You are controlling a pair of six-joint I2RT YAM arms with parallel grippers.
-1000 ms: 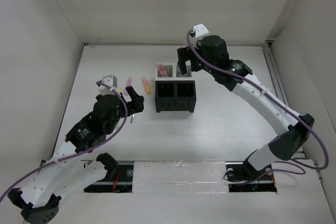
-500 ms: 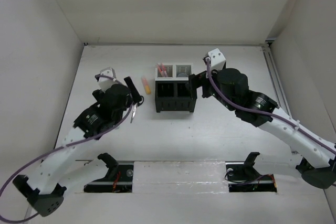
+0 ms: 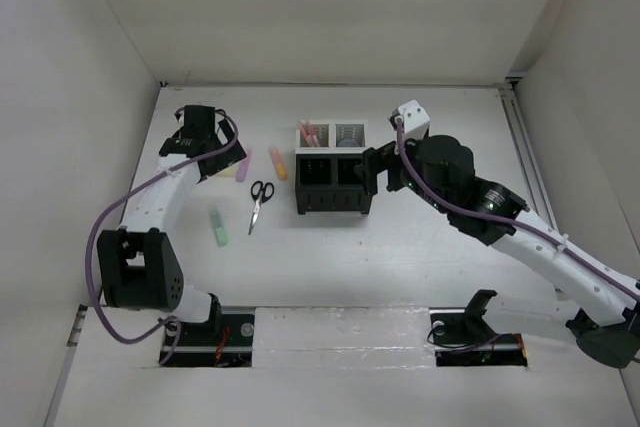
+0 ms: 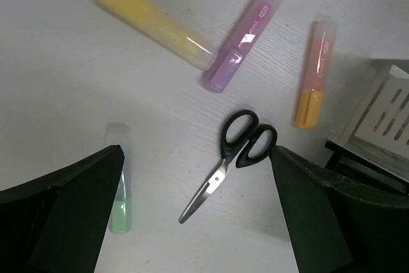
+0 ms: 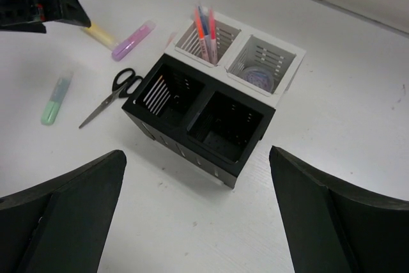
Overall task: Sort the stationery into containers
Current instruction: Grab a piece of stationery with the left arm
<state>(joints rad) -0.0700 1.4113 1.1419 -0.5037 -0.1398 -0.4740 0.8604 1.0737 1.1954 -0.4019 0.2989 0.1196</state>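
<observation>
Loose on the table lie black-handled scissors (image 4: 233, 158), a green highlighter (image 4: 118, 190), a yellow one (image 4: 153, 27), a pink one (image 4: 243, 46) and an orange one (image 4: 313, 71). My left gripper (image 4: 197, 155) hangs open above them, holding nothing; in the top view the left gripper (image 3: 212, 159) is over the yellow highlighter's spot. The containers form one block of two black (image 3: 335, 182) and two white (image 3: 330, 135) compartments. Pens (image 5: 204, 30) stand in the left white one and a round grey item (image 5: 259, 78) lies in the right. My right gripper (image 3: 378, 169) is open and empty beside the block's right side.
White walls enclose the table at the left, back and right. The left arm's base (image 3: 237, 328) stands near the front left. The right arm (image 3: 520, 232) stretches across the right half of the table.
The left arm has swung from the near middle to the far left, uncovering the scissors and green highlighter. The right gripper has drawn back from above the white compartments to the block's right.
</observation>
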